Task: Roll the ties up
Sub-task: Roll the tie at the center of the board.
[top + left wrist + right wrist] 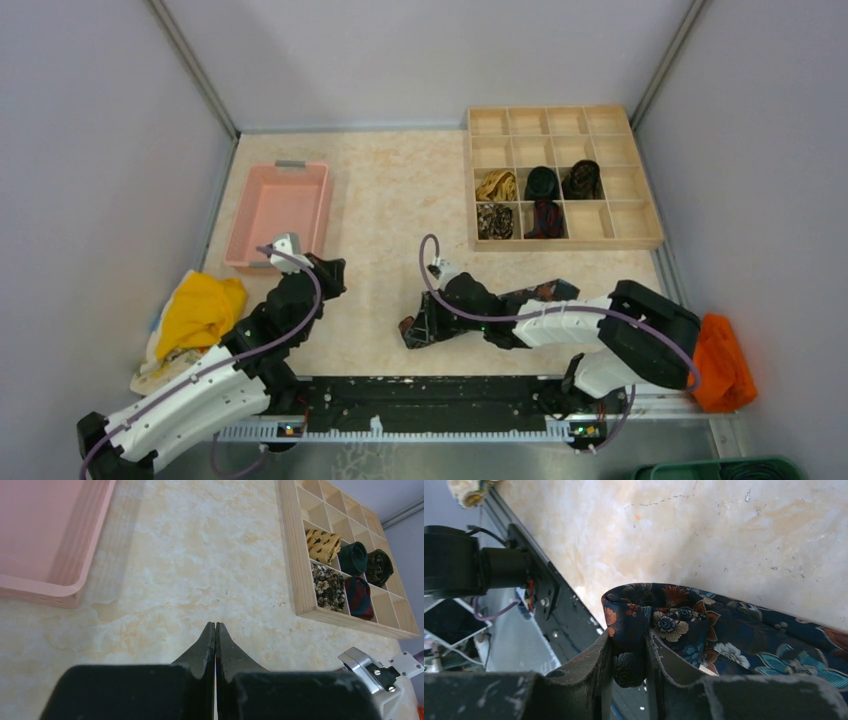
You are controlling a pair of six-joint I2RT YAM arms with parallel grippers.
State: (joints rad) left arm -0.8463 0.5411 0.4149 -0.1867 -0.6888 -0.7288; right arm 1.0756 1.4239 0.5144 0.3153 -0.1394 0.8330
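The right gripper (629,647) is clamped on a folded end of the dark floral tie (724,640), near six o'clock on the table (390,200); the rest lies flat on the marble. The left gripper (215,632), fingers pressed together on nothing, hangs around eight o'clock by the pink bin (240,215). Five rolled ties (541,183) sit in the wooden tray (565,243) at two o'clock.

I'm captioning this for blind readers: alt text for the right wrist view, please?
The right gripper is shut on the folded end of a dark floral tie, whose strip trails right across the marbled beige table. A black rail borders the table at left.
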